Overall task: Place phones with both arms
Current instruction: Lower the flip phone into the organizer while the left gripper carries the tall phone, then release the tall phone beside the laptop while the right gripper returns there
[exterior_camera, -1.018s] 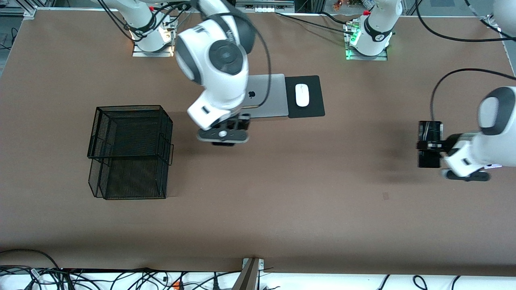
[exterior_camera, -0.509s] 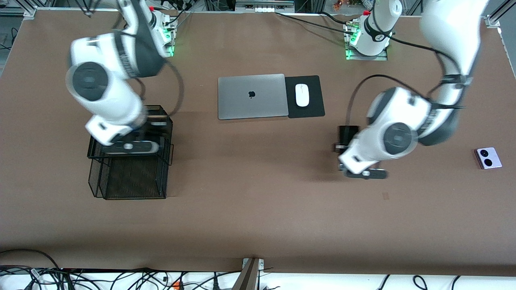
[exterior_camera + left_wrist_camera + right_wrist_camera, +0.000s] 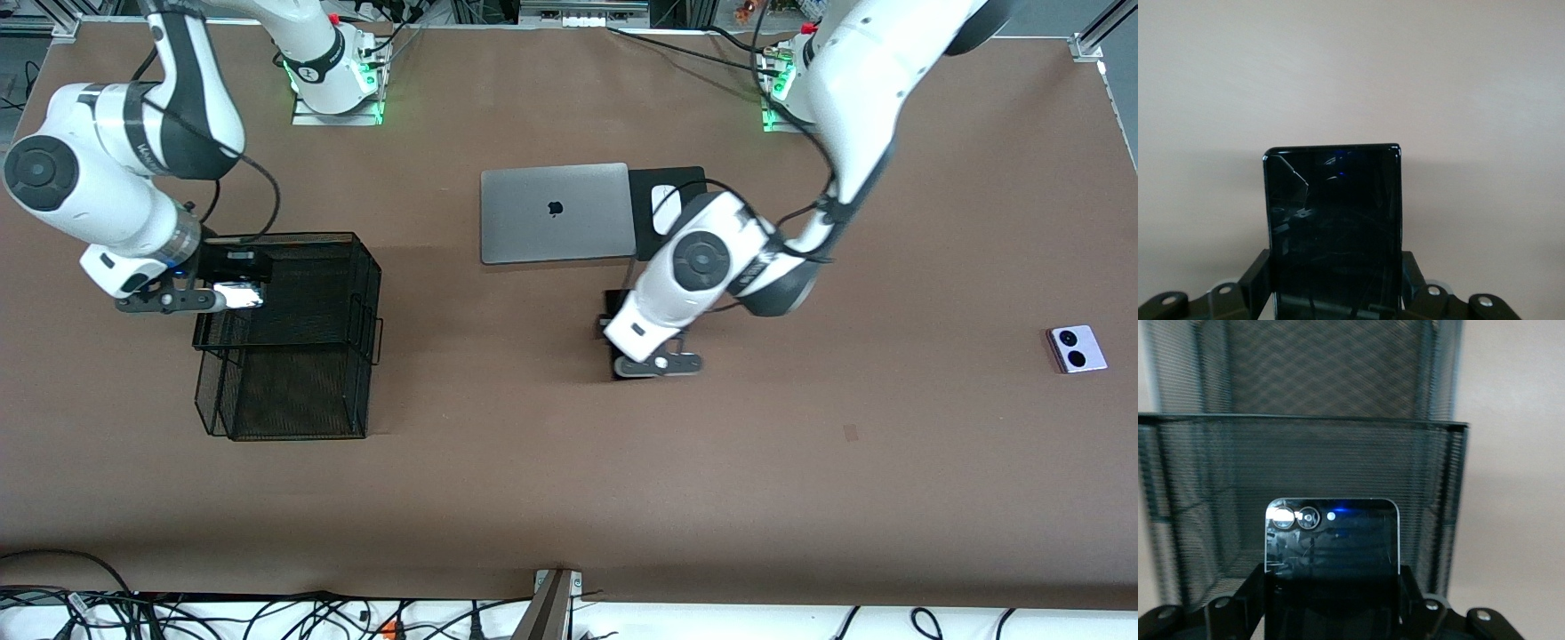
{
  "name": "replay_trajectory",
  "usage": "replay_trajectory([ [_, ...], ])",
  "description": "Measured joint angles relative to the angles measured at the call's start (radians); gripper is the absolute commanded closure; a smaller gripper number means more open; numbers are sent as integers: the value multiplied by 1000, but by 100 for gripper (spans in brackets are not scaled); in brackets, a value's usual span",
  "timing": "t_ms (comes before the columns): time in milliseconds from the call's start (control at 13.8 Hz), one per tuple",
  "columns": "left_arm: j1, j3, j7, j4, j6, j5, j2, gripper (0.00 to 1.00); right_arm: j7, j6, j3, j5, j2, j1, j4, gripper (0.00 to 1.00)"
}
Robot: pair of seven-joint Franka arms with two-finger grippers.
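My right gripper [image 3: 233, 293] clamps the flip phone [image 3: 1331, 537] over the mesh basket's [image 3: 364, 267] upper rim at the right arm's end; the open tray lies straight ahead, nothing blocking. My left gripper [image 3: 622, 342] grips the slab phone [image 3: 1333, 227], long axis pointing away, over bare table just nearer than the laptop [image 3: 556, 212]. The lilac phone [image 3: 1077, 348] lies well apart at the left arm's end.
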Motion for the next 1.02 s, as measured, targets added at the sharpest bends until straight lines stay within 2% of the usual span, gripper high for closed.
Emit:
replay_trajectory([
  [291, -39, 12, -20, 0, 151, 0, 99, 48, -10, 75, -15, 18, 45, 2, -54, 100],
  [364, -43, 12, -20, 0, 178, 1, 116, 37, -10, 86, -15, 35, 67, 1, -54, 100],
  [436, -50, 12, -19, 1, 192, 5, 127, 0, -13, 95, -15, 48, 88, 2, -54, 100],
  [509, -59, 12, -19, 1, 196, 9, 134, 0, -17, 102, -15, 55, 105, 1, -54, 82],
  [582, -66, 12, -19, 1, 198, 12, 137, 0, -19, 107, -15, 59, 117, 1, -53, 20],
  [655, -70, 12, -20, 2, 200, 13, 136, 0, -19, 108, -16, 59, 117, -1, -49, 0],
  [873, -65, 13, -30, 17, 198, 14, 129, 0, -22, 107, -22, 59, 117, -5, -43, 0],
  [1018, -41, 16, -43, 25, 122, 14, 91, 0, -23, 85, -22, 60, 117, -5, -16, 0],
])
